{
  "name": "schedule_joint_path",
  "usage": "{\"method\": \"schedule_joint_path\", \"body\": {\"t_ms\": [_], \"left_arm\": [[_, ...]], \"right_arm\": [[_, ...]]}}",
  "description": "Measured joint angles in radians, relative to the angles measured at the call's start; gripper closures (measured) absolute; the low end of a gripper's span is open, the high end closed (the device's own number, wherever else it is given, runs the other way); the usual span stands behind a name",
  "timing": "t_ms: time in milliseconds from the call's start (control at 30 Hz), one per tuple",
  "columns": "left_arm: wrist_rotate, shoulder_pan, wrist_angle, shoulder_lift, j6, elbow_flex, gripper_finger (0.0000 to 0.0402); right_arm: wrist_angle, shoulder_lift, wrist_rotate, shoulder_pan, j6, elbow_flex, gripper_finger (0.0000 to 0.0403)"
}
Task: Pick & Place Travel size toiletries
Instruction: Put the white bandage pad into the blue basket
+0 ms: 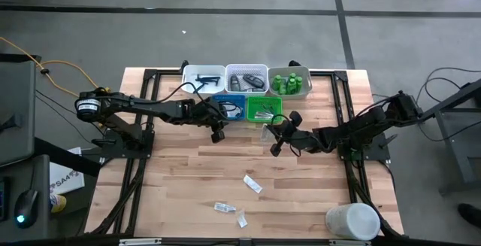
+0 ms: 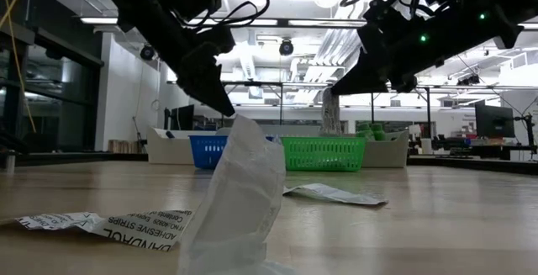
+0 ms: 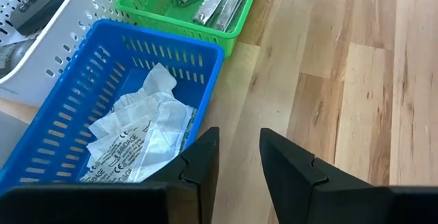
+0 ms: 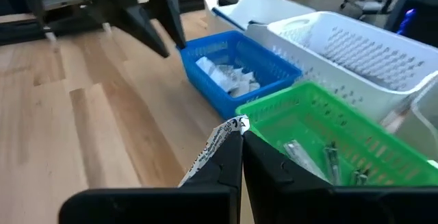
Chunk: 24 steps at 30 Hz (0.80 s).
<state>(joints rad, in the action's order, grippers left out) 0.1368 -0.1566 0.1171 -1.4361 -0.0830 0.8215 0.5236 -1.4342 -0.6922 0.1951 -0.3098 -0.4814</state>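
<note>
My right gripper (image 4: 241, 136) is shut on a white printed packet (image 4: 217, 144), one of the toiletries, and hovers just short of the green basket (image 4: 321, 125), near its front edge (image 1: 264, 116). My left gripper (image 3: 238, 154) stands open with nothing between its fingers, over bare wood beside the blue basket (image 3: 102, 73), which holds crumpled white packets (image 3: 140, 131). In the high view it is at the basket's front left corner (image 1: 218, 133). Three more packets are on the table nearer the front: one (image 1: 252, 184), another (image 1: 224, 208) and a third (image 1: 242, 220). My right gripper pinches the packet's upper end (image 4: 233, 127) between its two fingertips. The fingers come from the table's right side, slanting slightly down. The packet hangs below the fingers (image 2: 330, 113), clear of the table.
Behind the coloured baskets stand three white trays: one at the left (image 1: 204, 77), one in the middle (image 1: 246, 78) and one with green bottles (image 1: 290, 83). The green basket holds metallic pieces (image 3: 215, 1). A large white container (image 1: 352, 222) lies at the front right corner.
</note>
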Motion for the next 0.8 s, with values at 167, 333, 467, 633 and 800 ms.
{"method": "schedule_joint_path", "body": {"t_ms": [167, 333, 467, 633, 800], "left_arm": [[-0.082, 0.0, -0.061, 0.0, 0.007, 0.0, 0.0262], [-0.177, 0.0, -0.213, -0.008, 0.013, 0.001, 0.0209], [-0.186, 0.002, -0.293, -0.016, 0.015, 0.001, 0.0183], [-0.19, 0.022, -0.376, -0.024, 0.002, 0.001, 0.0176], [-0.201, 0.05, -0.458, -0.037, -0.001, -0.001, 0.0176]], "right_arm": [[0.044, 0.0, -0.032, 0.0, 0.03, 0.001, 0.0399], [0.103, 0.0, -0.034, 0.0, 0.053, 0.001, 0.0399], [0.182, -0.001, -0.042, 0.0, 0.098, 0.001, 0.0399], [0.288, -0.006, -0.038, -0.009, 0.171, 0.001, 0.0399], [0.373, -0.027, 0.029, -0.04, 0.21, -0.002, 0.0399]]}}
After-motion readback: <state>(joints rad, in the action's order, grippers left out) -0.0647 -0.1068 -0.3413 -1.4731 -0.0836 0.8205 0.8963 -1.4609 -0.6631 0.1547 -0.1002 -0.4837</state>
